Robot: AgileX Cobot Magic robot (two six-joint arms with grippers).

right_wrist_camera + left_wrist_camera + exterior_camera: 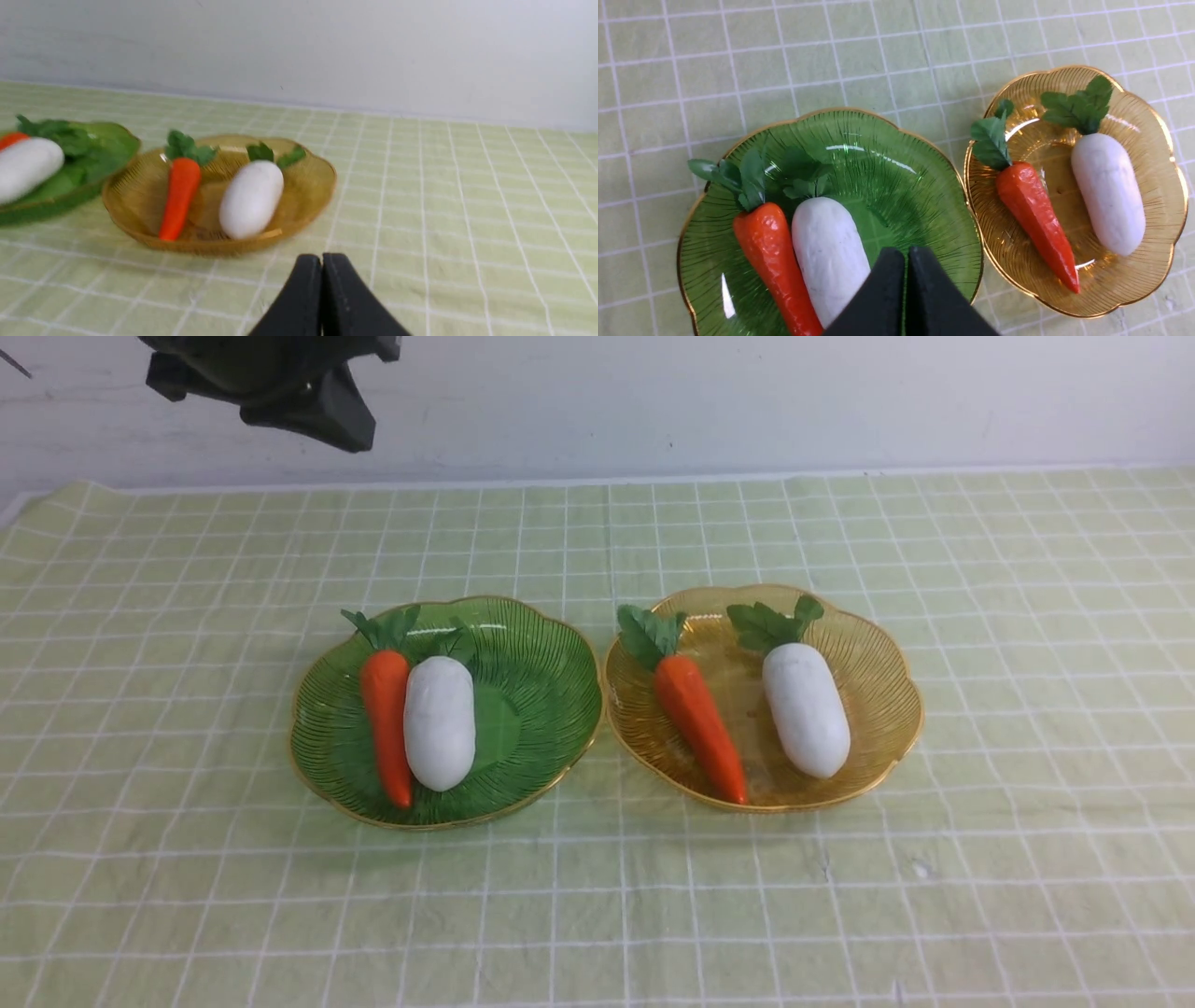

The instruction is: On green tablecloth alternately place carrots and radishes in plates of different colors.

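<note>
**Jaws Shut, Plates Filled: One Carrot and One Radish Apiece**

Jaws pressed together and holding nothing, the left gripper (906,254) hangs high above the green plate (551,653), its dark body just visible at the top of the front view. The right gripper (321,261), likewise closed and empty-handed, hangs well above bare cloth (1027,616) near the amber plate (887,663), out of the front camera's sight.

On the green plate a carrot (386,714) lies touching a radish (439,721), both pushed to the plate's left half, leaves pointing toward the far wall. On the amber plate the second carrot (698,717) slants inward while its radish (805,709) rests a little apart on the right. The two plates sit side by side, rims nearly touching, mid-cloth.

Each dish carries one of each vegetable, in the same carrot-then-radish order from left to right, which looks like the pairing the job calls for. With no vegetable left on the cloth, the sorting appears finished, and both arms seem clear but still moving.
</note>
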